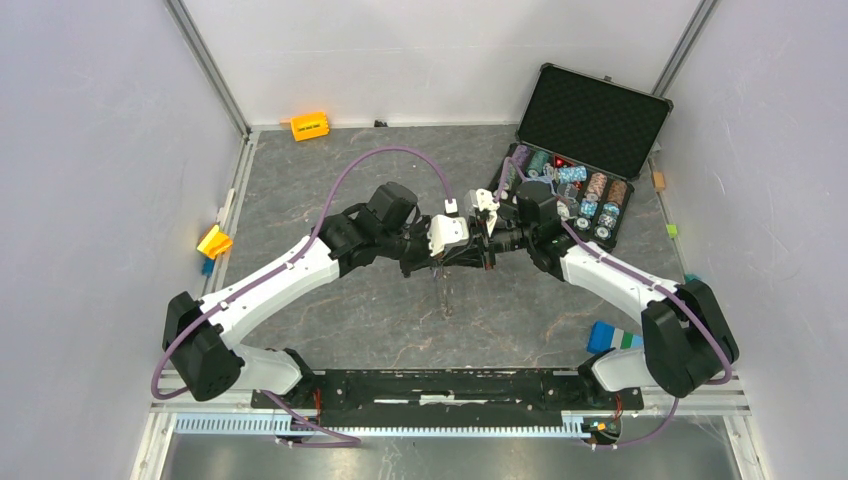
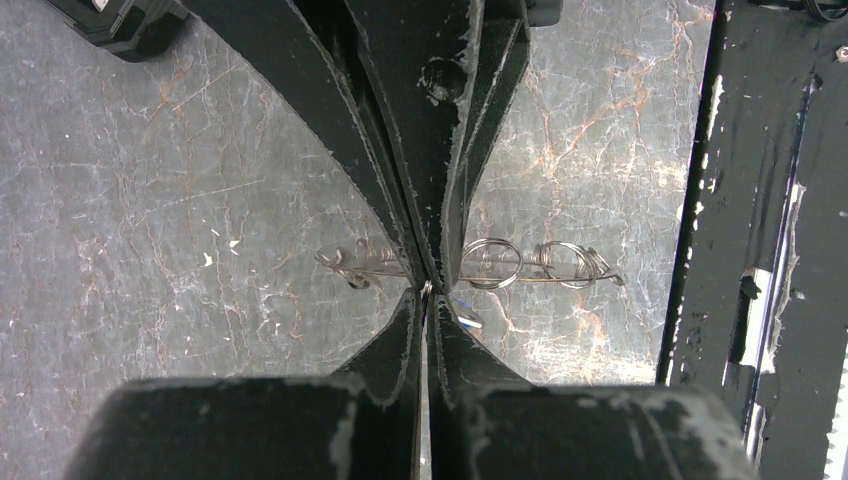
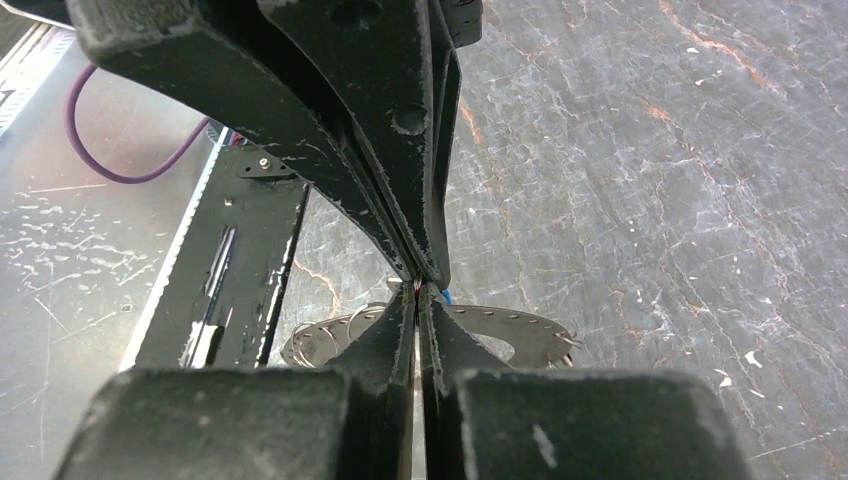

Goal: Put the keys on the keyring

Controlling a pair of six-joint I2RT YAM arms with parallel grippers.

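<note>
Left pincer (image 2: 425, 296) clamps the keyring (image 2: 540, 277) edge-on.

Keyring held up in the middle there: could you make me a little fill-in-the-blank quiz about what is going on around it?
1. The left pincer is not open but ___ on the keyring.
2. The bit of key showing at the closed right pincer is coloured ___.
3. The poker chip case at the far right of the table has its lid ___.
Missing words: shut; blue; open.
</note>
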